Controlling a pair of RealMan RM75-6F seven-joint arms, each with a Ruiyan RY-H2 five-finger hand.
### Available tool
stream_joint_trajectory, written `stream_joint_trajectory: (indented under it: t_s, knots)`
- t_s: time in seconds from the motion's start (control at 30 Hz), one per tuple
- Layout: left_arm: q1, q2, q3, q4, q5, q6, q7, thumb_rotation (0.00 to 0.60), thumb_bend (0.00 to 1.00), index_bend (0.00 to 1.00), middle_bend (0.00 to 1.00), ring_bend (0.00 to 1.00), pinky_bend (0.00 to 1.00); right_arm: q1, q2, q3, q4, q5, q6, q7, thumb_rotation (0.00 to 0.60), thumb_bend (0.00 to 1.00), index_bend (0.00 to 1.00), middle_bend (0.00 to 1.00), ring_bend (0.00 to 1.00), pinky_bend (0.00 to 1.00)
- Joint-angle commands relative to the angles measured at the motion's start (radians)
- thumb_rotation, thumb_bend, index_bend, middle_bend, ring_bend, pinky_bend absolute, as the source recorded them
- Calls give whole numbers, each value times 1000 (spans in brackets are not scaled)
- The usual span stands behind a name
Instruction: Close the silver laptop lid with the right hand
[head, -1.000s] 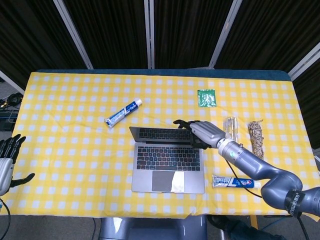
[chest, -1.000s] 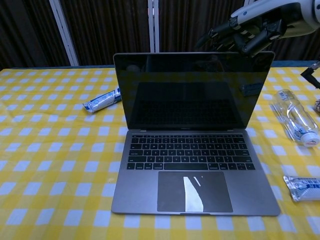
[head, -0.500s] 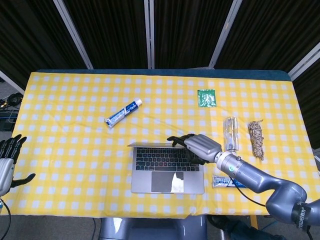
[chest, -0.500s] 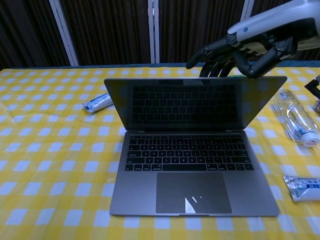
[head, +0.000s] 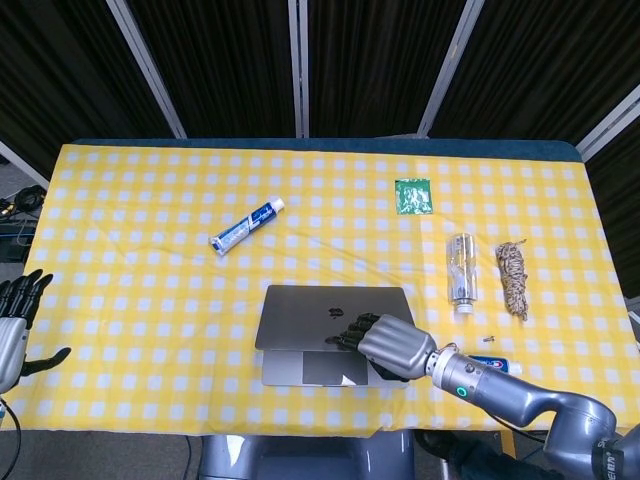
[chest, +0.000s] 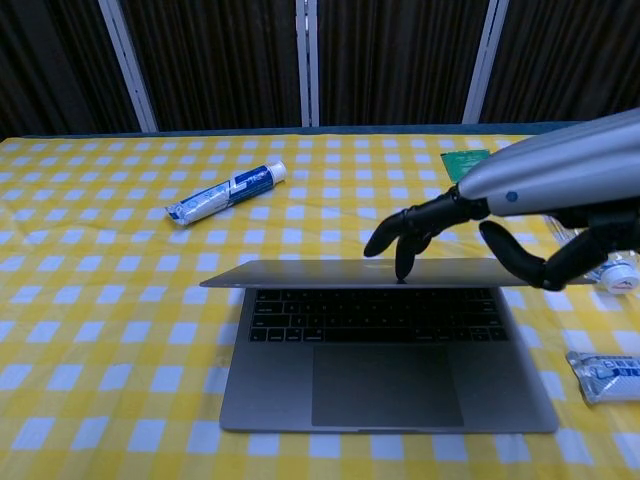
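Note:
The silver laptop (head: 325, 318) lies near the table's front edge with its lid about half closed, still slanting up. In the chest view the lid's front edge (chest: 300, 275) hovers well above the keyboard (chest: 370, 315). My right hand (head: 385, 345) rests on top of the lid at its right side, fingers spread and pressing down. The chest view shows one of its fingertips (chest: 401, 272) touching the lid, with the thumb held apart; the hand grips nothing. My left hand (head: 15, 320) hangs with fingers apart beyond the table's left edge.
A blue-and-white toothpaste tube (head: 247, 226) lies behind the laptop to the left. A green packet (head: 412, 195), a clear bottle (head: 461, 270) and a rope bundle (head: 512, 278) lie at the right. Another tube (head: 490, 365) sits right of the laptop.
The lid has swung from upright down to about half closed. My right hand followed it forward and down, staying on the lid's back. The left hand has not moved.

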Motion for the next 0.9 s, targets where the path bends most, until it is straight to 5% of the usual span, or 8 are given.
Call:
stream_joint_trajectory:
  t_s: [0.03,0.53,0.9]
  knots:
    - [0,1,0,0,0,0,-3,600,0,0,0,0,0,-25,-59,-64,51,-100,60,-122,600,1000,57,180,179,174]
    - [0,2,5,-2,7,0,-5,600,0,0,0,0,0,-47,-187,-139,271,-287,142,-447,600,1000,23,143,180,170]
    - [-3,-2,4,1,1,-7,-1,600,0,0,0,0,0,-40,-264,-186,394,-312,137,-513,600,1000,18,132,180,170]
